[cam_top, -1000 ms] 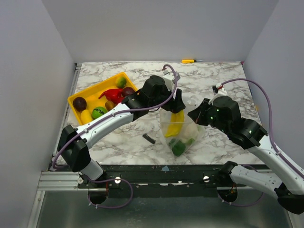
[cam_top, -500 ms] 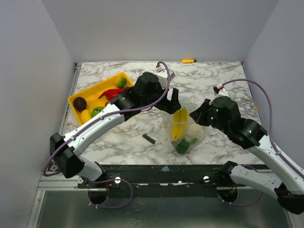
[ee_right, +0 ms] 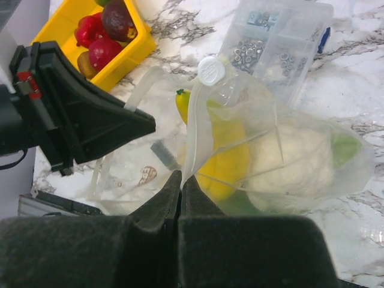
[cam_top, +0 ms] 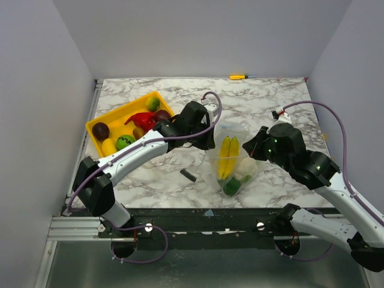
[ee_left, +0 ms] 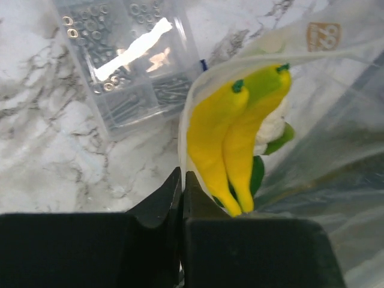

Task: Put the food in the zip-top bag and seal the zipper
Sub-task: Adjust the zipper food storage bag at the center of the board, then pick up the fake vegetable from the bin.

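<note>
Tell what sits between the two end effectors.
The zip-top bag, holding two yellow bananas and a white cauliflower. The top view shows it spanning the gap between the left end effector and right end effector, both pinching it.

The top camera looks down from behind over the whole worktop (cam_top: 270, 102); both wrist cameras closely face the zip-top bag (ee_left: 336, 168) from opposite sides.

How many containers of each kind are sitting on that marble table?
yellow tray: 1
clear zip-top bag: 1
clear box of screws and nuts: 1
Total: 3
</note>
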Motion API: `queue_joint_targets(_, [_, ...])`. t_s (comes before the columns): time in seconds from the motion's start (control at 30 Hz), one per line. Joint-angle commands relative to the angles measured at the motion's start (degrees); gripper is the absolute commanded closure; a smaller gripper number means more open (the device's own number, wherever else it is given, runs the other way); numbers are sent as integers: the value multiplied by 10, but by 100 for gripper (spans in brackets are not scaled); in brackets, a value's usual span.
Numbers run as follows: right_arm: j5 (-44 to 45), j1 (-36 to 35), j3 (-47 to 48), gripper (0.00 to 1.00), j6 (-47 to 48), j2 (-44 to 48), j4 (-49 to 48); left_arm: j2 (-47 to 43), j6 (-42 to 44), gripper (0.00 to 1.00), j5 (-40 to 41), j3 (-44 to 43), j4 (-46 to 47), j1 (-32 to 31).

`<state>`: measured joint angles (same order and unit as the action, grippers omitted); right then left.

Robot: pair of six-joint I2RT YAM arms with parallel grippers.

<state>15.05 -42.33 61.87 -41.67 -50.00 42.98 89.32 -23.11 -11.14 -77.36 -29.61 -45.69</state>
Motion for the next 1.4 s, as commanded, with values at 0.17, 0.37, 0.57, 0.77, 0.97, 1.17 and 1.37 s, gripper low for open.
queue_joint_targets(0.17, [47,-4,0,100,-1,-16,-5,-88,-129,100,-177,18,179,-65])
queue_joint_targets(0.37, [54,-3,11,100,-2,-17,-4,-67,-102,100,-121,35,122,-49])
queue_joint_targets(0.57, [67,-3,15,100,-3,-16,8,-83,-88,100,-92,69,118,-43])
queue_joint_targets(0.77, [83,-3,16,100,-2,-15,13,-105,-74,100,-104,70,132,-41])
queue_joint_targets(0.97, [82,-3,-4,100,-1,12,-23,-116,-47,69,-94,74,111,-34])
queue_joint_targets(1.17, [44,-3,-61,100,19,60,-95,-184,3,28,-35,83,78,-20])
queue_joint_targets(1.37, [11,-3,-101,100,59,100,-166,-270,34,14,70,141,95,28])
